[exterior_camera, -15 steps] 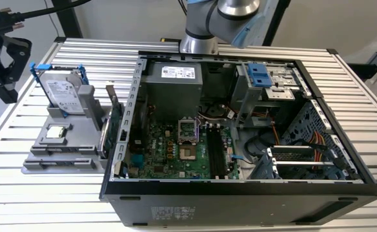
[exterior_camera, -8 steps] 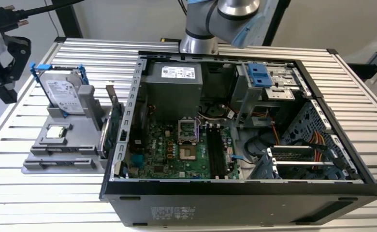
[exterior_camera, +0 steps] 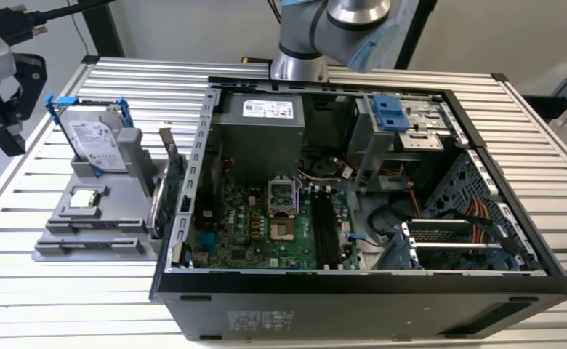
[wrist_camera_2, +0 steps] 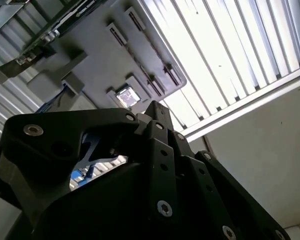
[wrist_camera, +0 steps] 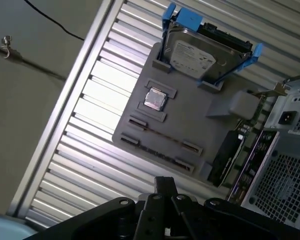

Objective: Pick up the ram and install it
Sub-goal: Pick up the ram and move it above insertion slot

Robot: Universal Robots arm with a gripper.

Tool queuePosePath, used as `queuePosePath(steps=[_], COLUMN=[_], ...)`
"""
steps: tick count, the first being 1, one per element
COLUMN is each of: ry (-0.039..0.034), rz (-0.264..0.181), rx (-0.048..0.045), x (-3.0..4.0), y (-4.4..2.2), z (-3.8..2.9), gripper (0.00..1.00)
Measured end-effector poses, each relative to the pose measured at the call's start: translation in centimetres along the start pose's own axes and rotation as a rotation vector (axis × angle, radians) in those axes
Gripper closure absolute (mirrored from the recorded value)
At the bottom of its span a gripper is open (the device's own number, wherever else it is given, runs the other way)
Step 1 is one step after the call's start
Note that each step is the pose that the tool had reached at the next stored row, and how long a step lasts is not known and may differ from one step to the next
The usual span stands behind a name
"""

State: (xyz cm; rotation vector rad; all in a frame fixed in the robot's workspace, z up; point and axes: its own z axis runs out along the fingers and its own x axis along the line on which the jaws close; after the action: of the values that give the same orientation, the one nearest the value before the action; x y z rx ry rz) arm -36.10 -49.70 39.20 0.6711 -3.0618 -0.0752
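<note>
The gripper (wrist_camera: 165,184), jaws together on nothing, hangs at the exterior view's left, near the grey fixture tray (wrist_camera: 190,117). The tray holds a blue-railed hard drive (wrist_camera: 200,55) and a processor chip (wrist_camera: 155,99).

Your table (exterior_camera: 541,153): computer case (exterior_camera: 361,311) at exterior view's right; fixture tray (exterior_camera: 91,245) just left of it; hard drive (exterior_camera: 97,144) standing on tray.
</note>
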Motion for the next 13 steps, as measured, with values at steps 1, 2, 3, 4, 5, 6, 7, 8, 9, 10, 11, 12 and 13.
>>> queuePosePath(steps=[1, 2, 3, 4, 5, 6, 7, 8, 9, 10, 11, 12, 13], ry=[0.0005, 0.0008, 0.0013, 0.0017, 0.0021, 0.0026, 0.003, 0.0034, 0.0038, 0.0042, 0.0047, 0.005, 0.0055], rz=[-0.009, -0.018, -0.027, -0.035, -0.043, -0.053, -0.061, -0.07, -0.078, -0.087, -0.095, -0.103, -0.113], rx=[0.0, -0.0001, -0.0001, -0.0001, -0.0001, -0.0002, -0.0003, -0.0002, -0.0003, -0.0003, -0.0003, -0.0003, -0.0004], x=[0.0, 0.0, 0.0, 0.0, 0.0, 0.0, 0.0, 0.0, 0.0, 0.0, 0.0, 0.0, 0.0], y=[0.0, 0.0, 0.0, 0.0, 0.0, 0.0, 0.0, 0.0, 0.0, 0.0, 0.0, 0.0, 0.0], z=[0.0, 0.0, 0.0, 0.0, 0.0, 0.0, 0.0, 0.0, 0.0, 0.0, 0.0, 0.0, 0.0], gripper=[1.0, 1.0, 1.0, 1.0, 1.0, 1.0, 1.0, 1.0, 1.0, 1.0, 1.0, 1.0, 1.0])
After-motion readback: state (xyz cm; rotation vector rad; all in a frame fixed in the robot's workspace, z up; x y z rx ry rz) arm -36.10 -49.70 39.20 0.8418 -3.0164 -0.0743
